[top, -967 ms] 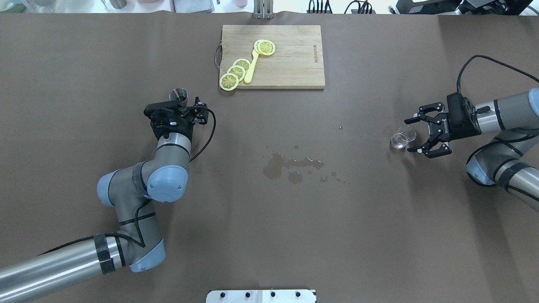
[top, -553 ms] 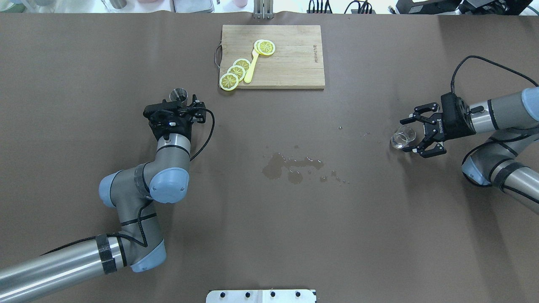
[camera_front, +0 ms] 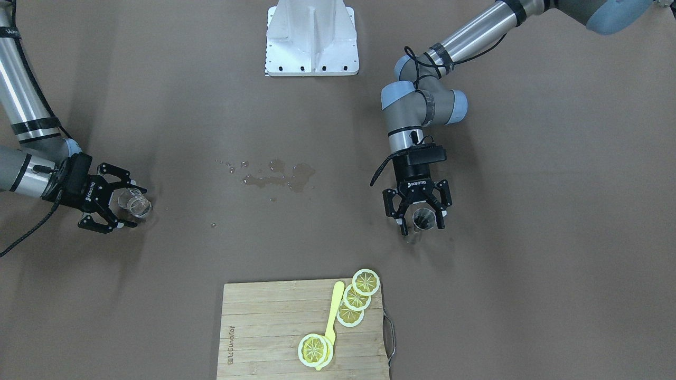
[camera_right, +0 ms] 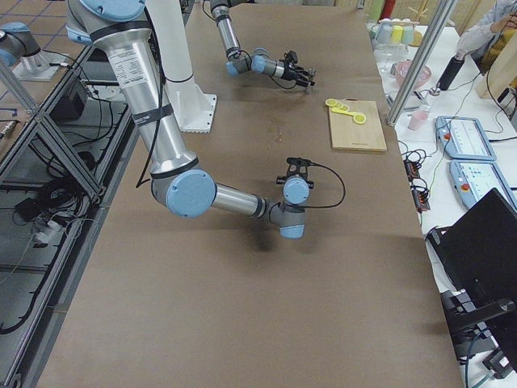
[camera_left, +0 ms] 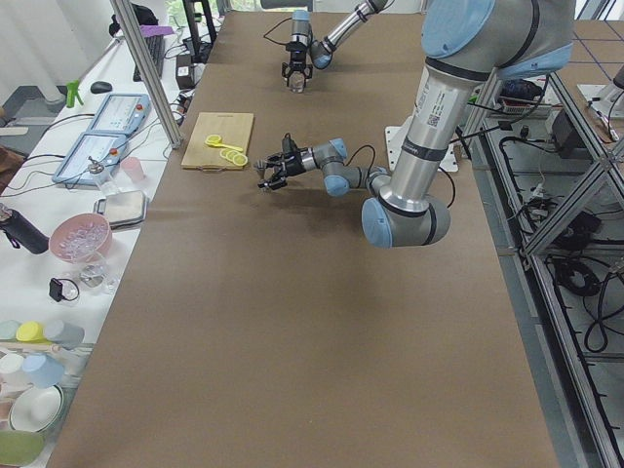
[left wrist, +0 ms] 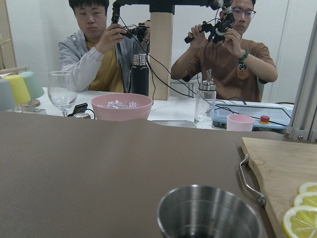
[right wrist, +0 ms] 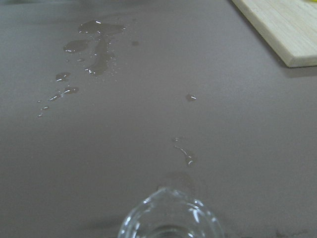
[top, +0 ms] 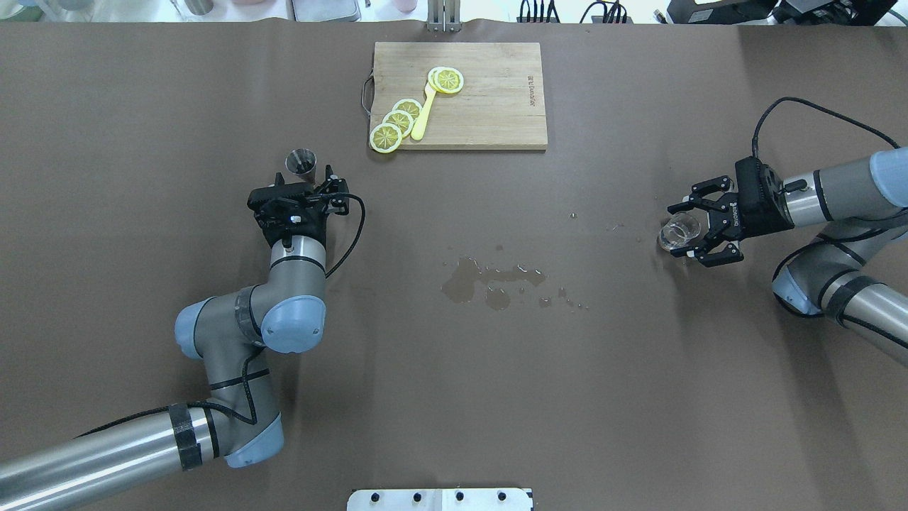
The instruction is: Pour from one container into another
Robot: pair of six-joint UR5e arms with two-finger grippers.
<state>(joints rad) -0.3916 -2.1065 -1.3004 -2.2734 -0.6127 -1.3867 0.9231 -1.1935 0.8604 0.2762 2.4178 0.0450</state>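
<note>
Wide open, the right gripper flanks the glass beaker.

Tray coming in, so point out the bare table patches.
Bare: the wide strip between spill and base plate; the stretch between board and right gripper, bar few droplets. Crowded: lemon slices, left gripper around jigger, right gripper around beaker.
</note>
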